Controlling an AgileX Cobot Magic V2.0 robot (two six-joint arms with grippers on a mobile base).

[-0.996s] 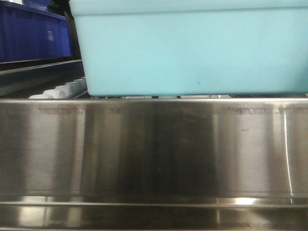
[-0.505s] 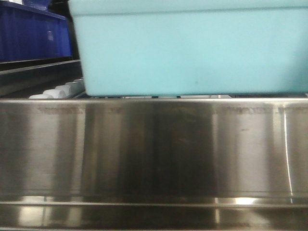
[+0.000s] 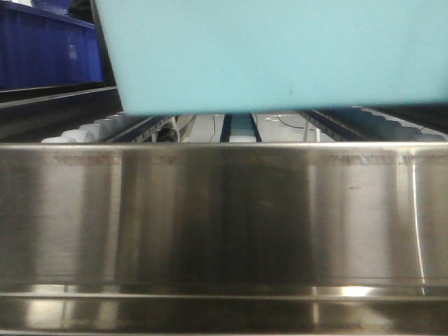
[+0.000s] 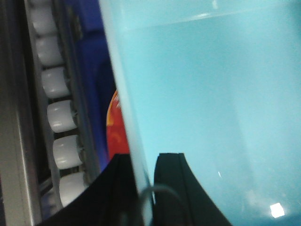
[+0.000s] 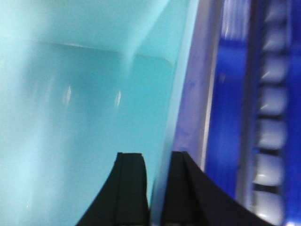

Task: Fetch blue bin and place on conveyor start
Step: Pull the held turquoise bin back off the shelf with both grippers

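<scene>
Blue bin (image 3: 280, 56), bare inside, hangs with a gap above steel rail (image 3: 224, 210) (rollers (image 3: 94, 129) show beneath). Dark bin (image 3: 45, 52) far left. Left gripper (image 4: 143, 162) and right gripper (image 5: 154, 160) each clamp a bin wall.

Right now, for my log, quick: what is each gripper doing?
Left gripper: shut on the bin, clamping its wall.
Right gripper: shut on the bin, clamping its wall too.

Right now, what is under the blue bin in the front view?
Open air: the blue bin hangs clear above the steel roller rack. Through the gap show white rollers and rails. The rack's front panel hides whatever lies lower.
</scene>
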